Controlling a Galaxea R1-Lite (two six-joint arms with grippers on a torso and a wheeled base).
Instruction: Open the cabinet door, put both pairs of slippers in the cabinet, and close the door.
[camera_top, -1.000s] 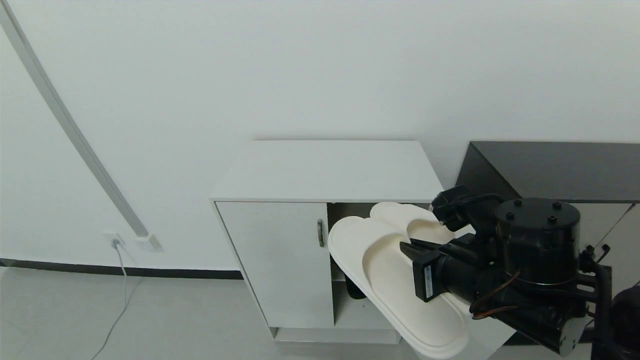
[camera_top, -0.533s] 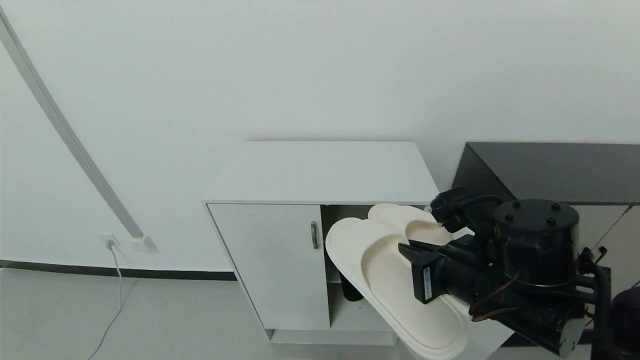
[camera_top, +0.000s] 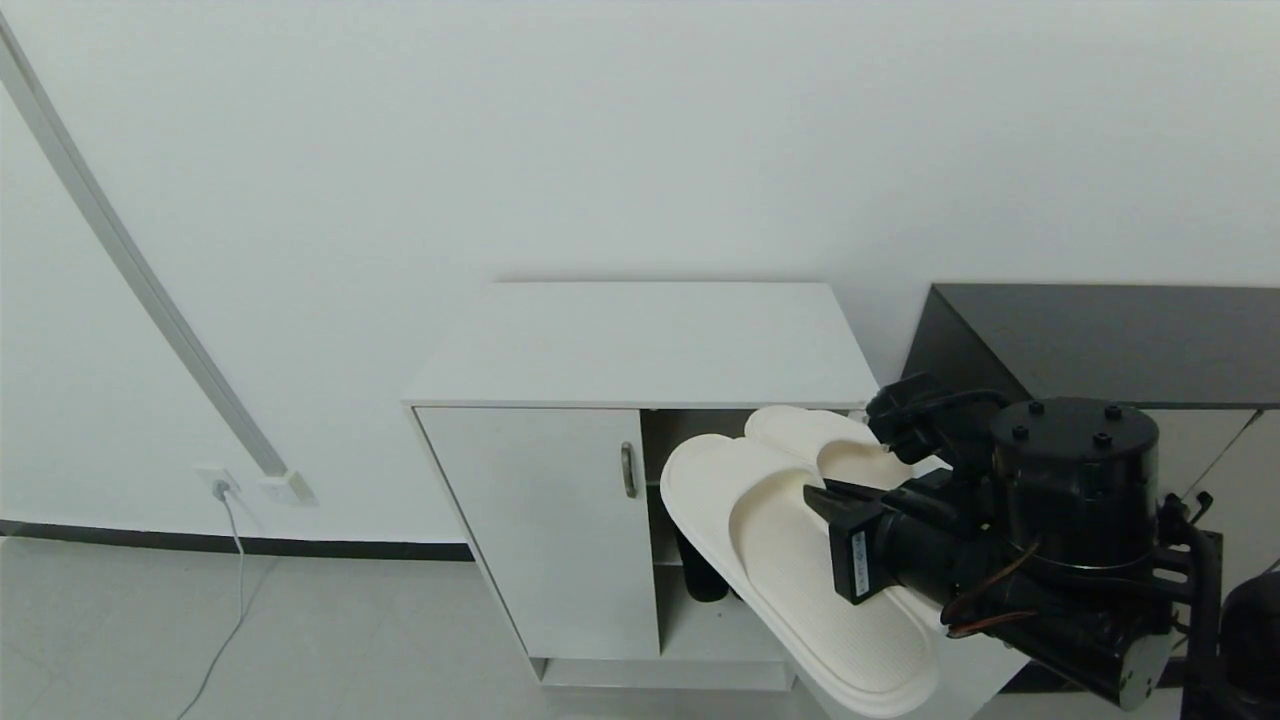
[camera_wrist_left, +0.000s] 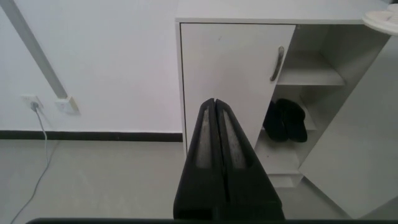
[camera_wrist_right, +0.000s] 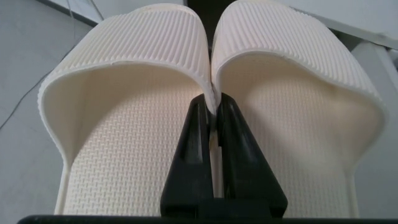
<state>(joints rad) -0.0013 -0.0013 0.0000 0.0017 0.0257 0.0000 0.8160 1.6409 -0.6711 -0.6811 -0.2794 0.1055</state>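
Note:
A pair of white slippers (camera_top: 760, 530) hangs tilted in front of the open right half of the white cabinet (camera_top: 640, 340). My right gripper (camera_top: 825, 495) is shut on the pair. In the right wrist view its fingers (camera_wrist_right: 198, 134) pinch the two inner edges of the white slippers (camera_wrist_right: 124, 124) together. A black pair of slippers (camera_wrist_left: 287, 118) lies on the lower shelf inside, also seen as black slippers (camera_top: 700, 578) from the head. The left door with its metal handle (camera_top: 627, 470) is closed. My left gripper (camera_wrist_left: 214, 121) is shut and empty, well back from the cabinet front (camera_wrist_left: 230, 74).
The open right door (camera_wrist_left: 367, 149) swings out beside the shelves. A dark cabinet (camera_top: 1100, 340) stands to the right of the white one. A wall socket with a cable (camera_top: 225, 485) and a slanted grey conduit (camera_top: 120, 250) are on the left; bare floor (camera_top: 250, 640) lies below.
The head view shifted a little, so the cabinet sits slightly further left. My right gripper with the white slippers has stayed still since half a second ago.

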